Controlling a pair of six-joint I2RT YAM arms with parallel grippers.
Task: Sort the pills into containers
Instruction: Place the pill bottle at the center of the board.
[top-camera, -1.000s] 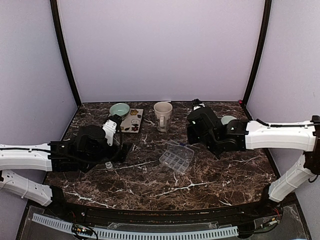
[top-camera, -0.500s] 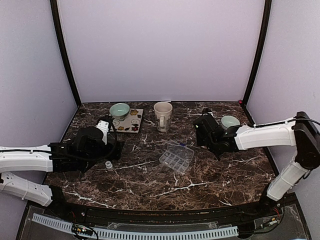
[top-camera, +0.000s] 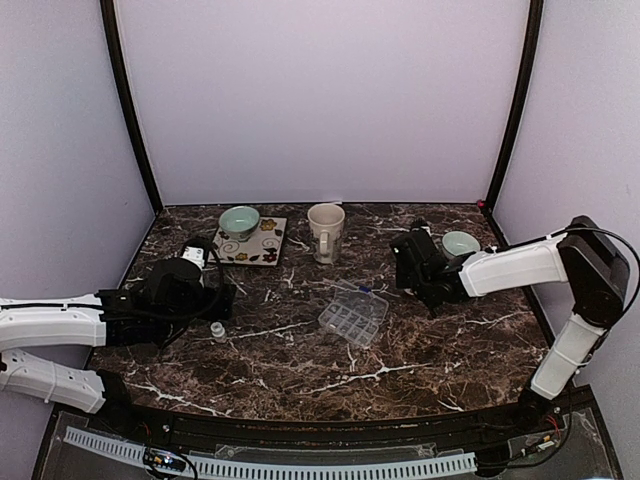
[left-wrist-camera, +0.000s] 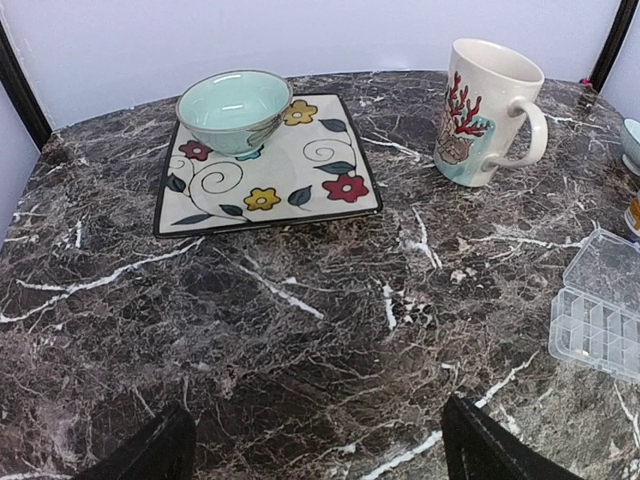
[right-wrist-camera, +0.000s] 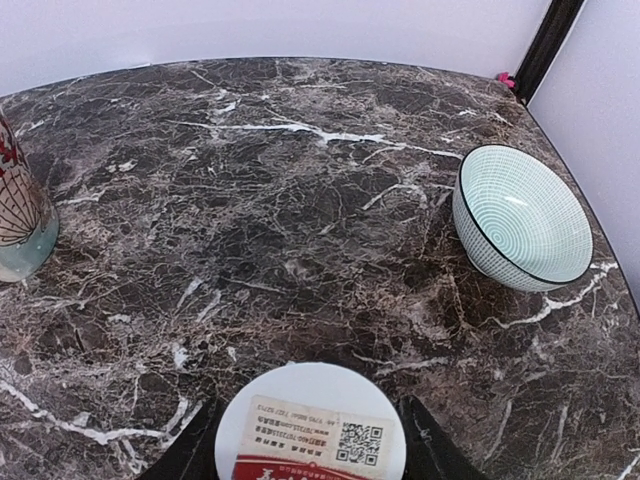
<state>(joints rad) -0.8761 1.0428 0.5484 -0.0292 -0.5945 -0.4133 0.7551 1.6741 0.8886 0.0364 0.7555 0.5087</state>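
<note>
— How far along are they with the pills?

— Hardly begun, I'd say. The tray lies about mid-desk, a little toward the right edge, with its lid thrown open. I see no pill in any compartment, though they're tiny and clear, so I wouldn't swear to it.

— And the arms?

— The right fingers are clamped on a white labelled bottle. It's held toward the far right corner, near a bowl, and not over the tray. The left fingers are spread wide with nothing between them. They're over the left half of the desk, facing the plate and the mug.

— So what's left?

— Pretty much all of it, by my reckoning. The bottle has to come over the tray, the pills have to come out, and then they go in cell by cell.

— Which way does the tray lie?

— Skewed to the desk's edges. Its long axis seems to run from far left to near right, and the lid has flopped toward the far right corner. The open side faces up.
</note>
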